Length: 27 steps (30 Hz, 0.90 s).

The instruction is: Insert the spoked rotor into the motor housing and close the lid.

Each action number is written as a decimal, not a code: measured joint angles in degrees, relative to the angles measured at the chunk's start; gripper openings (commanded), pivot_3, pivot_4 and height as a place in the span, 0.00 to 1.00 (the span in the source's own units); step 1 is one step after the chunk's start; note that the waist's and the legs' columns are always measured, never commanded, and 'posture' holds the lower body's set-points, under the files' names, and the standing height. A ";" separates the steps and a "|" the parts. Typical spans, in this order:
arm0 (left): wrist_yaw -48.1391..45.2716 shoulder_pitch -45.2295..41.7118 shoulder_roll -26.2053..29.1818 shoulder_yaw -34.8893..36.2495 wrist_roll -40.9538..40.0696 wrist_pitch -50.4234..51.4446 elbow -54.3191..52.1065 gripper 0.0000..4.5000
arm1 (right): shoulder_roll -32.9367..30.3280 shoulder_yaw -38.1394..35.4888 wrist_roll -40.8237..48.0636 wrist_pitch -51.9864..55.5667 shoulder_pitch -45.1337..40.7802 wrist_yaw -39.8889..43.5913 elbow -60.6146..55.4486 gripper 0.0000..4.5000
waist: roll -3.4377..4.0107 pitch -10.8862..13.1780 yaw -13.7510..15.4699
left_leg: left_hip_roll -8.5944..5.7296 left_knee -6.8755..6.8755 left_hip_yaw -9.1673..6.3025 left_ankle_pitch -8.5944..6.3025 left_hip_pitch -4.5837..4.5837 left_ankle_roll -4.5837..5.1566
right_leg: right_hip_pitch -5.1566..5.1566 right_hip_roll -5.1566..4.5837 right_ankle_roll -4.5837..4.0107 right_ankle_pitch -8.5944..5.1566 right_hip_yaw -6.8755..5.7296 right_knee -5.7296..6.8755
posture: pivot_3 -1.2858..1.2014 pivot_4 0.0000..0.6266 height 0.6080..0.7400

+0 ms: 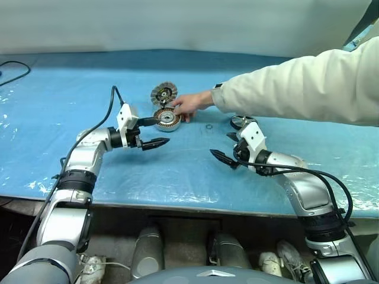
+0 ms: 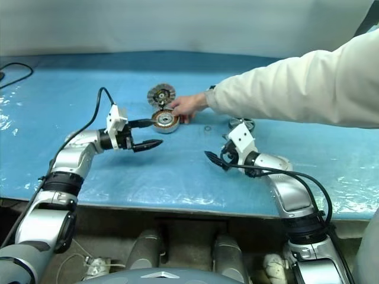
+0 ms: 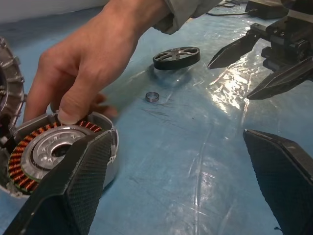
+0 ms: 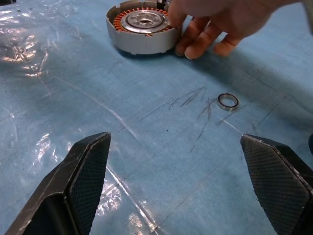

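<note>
Left eye view gives me the blue plastic-covered table (image 1: 71, 89) with the motor housing (image 1: 167, 119) lying toward the far middle, copper windings facing up. The lid (image 1: 164, 93) stands open just beyond it, on the far side, its segmented inner face toward me. A person's hand (image 1: 189, 106) reaches in from the right, its fingers resting on the housing's right rim, so that side of it is blocked to me. A cream sleeve (image 1: 302, 86) stretches across the right half of the scene above my right arm.

My left gripper (image 1: 153, 132) hangs just near and left of the housing, fingers spread wide with nothing between them. My right gripper (image 1: 230, 149) sits right of centre, well apart from the housing, equally wide and empty.

The spoked rotor (image 3: 176, 57) lies flat on the right, just beyond my right gripper. A small washer ring (image 4: 228, 102) lies between housing and rotor.
</note>
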 measured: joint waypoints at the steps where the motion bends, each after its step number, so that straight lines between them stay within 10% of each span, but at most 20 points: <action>1: -0.01 0.45 0.20 0.05 -0.09 0.55 -0.93 1.00 | 0.00 0.00 -0.03 0.00 -0.14 -0.07 0.05 0.99 | 0.00 0.00 0.02 | 0.00 0.00 0.01 0.00 0.01 0.00 | 0.00 -0.01 0.00 0.00 0.01 0.00 | 0.52 0.24 1.00; 27: 4.33 6.08 -0.53 0.24 -1.03 3.21 -8.01 1.00 | 0.36 2.88 -0.38 -0.76 -8.32 3.08 2.67 0.99 | 0.00 0.00 -0.39 | 0.03 -0.01 0.08 0.00 0.04 0.00 | -0.02 0.01 -0.02 0.01 0.03 0.01 | 0.52 0.24 1.00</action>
